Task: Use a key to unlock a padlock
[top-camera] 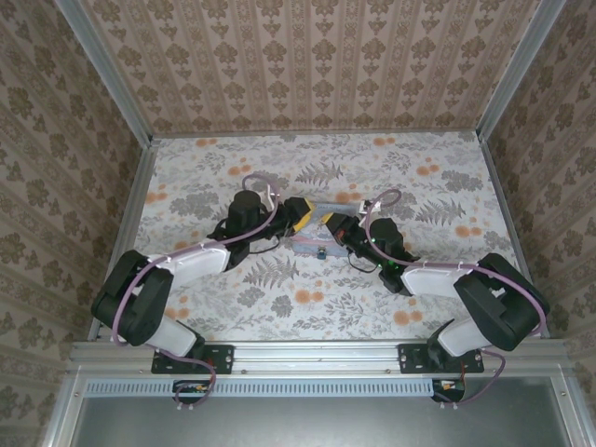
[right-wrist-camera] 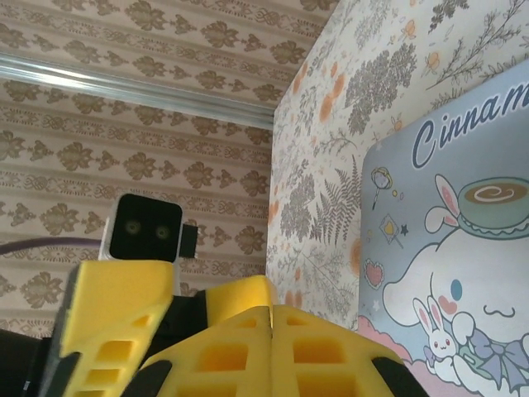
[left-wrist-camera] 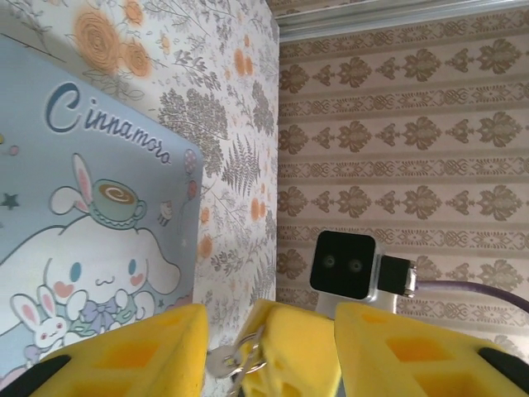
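A silver key on a ring (left-wrist-camera: 221,361) sticks out of my right gripper (right-wrist-camera: 271,308), whose yellow fingers (left-wrist-camera: 291,347) are pressed shut on it. My left gripper (left-wrist-camera: 269,327) stands open, one finger on either side of the right gripper's fingers and the key. Seen from above, the two grippers meet at mid-table, left gripper (top-camera: 300,213) and right gripper (top-camera: 337,224), just over the far edge of the tin. The padlock is at the tin's near edge.
A pastel blue-pink cartoon tin box (top-camera: 312,244) lies flat beside both grippers, its lid (left-wrist-camera: 83,223) facing the cameras (right-wrist-camera: 463,240). Flowered table surface (top-camera: 410,177) spreads around it, with patterned walls on three sides.
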Robot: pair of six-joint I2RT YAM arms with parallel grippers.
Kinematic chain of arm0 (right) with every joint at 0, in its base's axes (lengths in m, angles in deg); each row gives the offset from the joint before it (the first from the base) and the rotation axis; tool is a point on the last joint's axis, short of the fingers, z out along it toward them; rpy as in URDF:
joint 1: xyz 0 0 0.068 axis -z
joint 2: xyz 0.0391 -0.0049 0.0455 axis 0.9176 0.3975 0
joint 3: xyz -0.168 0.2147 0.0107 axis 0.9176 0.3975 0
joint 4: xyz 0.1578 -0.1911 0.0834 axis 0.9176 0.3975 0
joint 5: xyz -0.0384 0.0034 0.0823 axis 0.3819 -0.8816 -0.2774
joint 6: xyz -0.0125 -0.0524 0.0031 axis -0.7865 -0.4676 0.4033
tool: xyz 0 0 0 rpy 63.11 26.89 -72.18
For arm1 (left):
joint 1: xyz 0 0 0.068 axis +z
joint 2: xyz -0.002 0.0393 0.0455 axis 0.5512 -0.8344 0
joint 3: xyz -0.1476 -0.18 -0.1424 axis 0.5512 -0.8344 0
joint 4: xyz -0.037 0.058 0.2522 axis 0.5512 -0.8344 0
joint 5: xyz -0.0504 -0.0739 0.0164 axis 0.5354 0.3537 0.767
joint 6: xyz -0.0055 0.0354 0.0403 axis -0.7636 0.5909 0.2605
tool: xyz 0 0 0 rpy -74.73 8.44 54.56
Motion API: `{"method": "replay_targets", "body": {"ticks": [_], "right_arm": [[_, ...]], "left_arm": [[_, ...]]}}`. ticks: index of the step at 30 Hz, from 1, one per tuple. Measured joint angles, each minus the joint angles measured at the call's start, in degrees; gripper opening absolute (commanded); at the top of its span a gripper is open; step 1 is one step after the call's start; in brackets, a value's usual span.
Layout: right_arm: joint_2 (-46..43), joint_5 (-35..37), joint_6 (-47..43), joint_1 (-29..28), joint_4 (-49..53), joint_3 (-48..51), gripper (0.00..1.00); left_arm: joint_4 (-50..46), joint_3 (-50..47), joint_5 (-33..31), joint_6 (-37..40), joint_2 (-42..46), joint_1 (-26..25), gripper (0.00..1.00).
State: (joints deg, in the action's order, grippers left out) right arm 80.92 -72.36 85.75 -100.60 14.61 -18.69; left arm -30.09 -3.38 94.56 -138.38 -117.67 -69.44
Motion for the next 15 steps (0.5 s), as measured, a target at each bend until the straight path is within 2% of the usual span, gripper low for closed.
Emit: {"method": "replay_targets", "body": {"ticks": [6,15], "right_arm": [[-0.5,1.4,0.9,0.0,0.0,0.0,0.0],[0.3,1.5,1.7,-0.4,0.0,-0.2,0.0]], "left_arm": [[2.1,-0.6,-1.0,-0.8,-1.3,-1.1,0.42],[5.6,-0.6,-1.8,-2.5,-3.9,-3.3,0.31]]}}
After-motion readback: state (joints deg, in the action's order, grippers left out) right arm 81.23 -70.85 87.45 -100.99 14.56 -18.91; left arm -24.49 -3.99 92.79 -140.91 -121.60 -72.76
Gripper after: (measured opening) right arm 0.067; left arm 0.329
